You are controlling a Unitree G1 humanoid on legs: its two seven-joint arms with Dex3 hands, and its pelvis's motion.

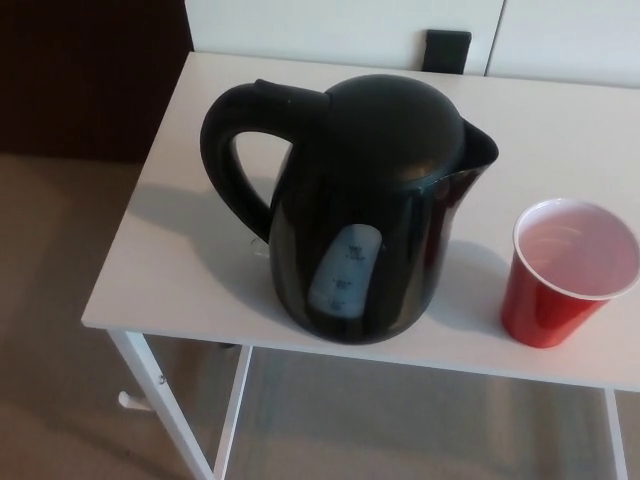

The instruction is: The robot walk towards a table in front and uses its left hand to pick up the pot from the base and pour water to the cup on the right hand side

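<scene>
Reaching for the pot (350,205) is the step in hand, and it has already begun: neither robot hand shows, so whether the fingers are released or clenched cannot be told. The black pot stands upright near the front of the white worktop (180,260), its loop handle (235,160) turned to the robot's left and its spout (480,145) toward the red cup (565,270), which stands apart on the right and looks empty. A good grasp would bring the left hand in from the left, through the handle's opening, closing fully before lifting straight up. Faint markings show on the pot's pale water gauge (343,268), too blurred to read; no brand is legible.
</scene>
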